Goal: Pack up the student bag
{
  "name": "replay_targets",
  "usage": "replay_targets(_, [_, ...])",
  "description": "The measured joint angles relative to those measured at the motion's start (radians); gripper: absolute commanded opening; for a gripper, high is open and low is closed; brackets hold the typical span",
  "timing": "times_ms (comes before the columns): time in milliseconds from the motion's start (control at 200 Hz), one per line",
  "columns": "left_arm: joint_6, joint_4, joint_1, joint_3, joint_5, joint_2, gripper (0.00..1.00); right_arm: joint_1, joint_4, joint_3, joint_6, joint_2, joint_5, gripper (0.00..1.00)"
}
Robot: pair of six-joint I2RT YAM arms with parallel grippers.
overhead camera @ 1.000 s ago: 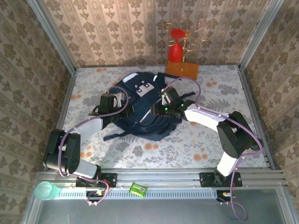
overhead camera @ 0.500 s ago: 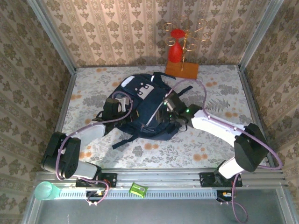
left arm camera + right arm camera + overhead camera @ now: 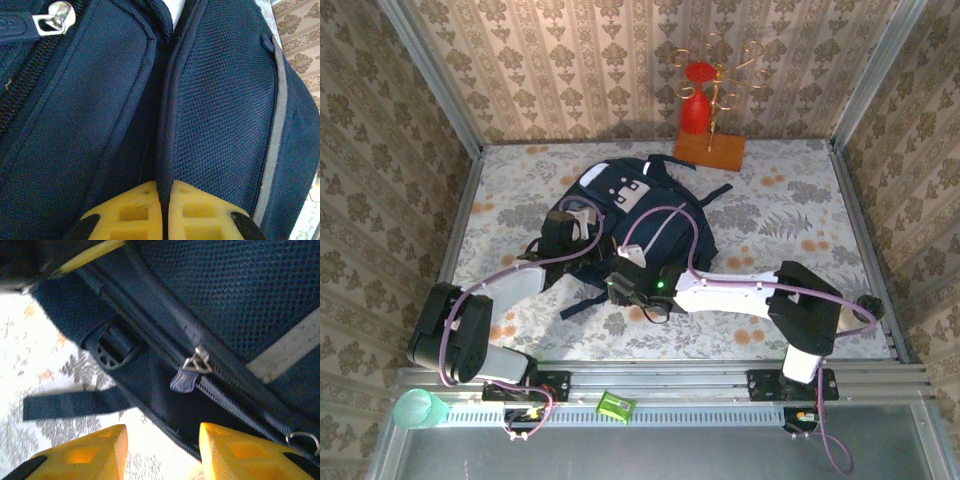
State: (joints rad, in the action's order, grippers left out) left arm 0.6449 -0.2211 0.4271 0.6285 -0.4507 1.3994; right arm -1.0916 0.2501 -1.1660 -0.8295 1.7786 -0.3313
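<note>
Your student bag [image 3: 655, 235] is floppy fabric: left gripper [image 3: 161, 196] pinching its seam [image 3: 165, 125], right gripper [image 3: 162, 442] spread (grab the zipper pull [image 3: 186, 377] nr worktop's [image 3: 780, 205] near edge, imo).

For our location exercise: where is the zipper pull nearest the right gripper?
In the right wrist view, the zipper pull hangs on the student bag, above the open right gripper, right of a black buckle.

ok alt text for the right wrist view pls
The right gripper's two yellow fingers stand open just below a small bluish zip pull on the dark navy fabric backpack. Left of it sit a black plastic buckle and a dark webbing strap trailing onto the floral tablecloth.
</note>
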Motion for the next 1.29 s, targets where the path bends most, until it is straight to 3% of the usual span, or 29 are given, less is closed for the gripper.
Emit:
replay_targets(340, [0.003, 0.004, 0.000, -0.001, 0.005, -0.013, 0.00, -0.015, 0.000, -0.051, -0.093, 0.091, -0.133, 0.35])
replay_targets(840, [0.004, -0.014, 0.003, -0.013, 0.013, -0.014, 0.00, -0.024, 0.055, -0.135, -0.117, 0.180, -0.228, 0.34])
replay_targets(1295, [0.004, -0.019, 0.004, -0.014, 0.012, -0.019, 0.00, -0.019, 0.055, -0.115, -0.112, 0.165, -0.259, 0.14])
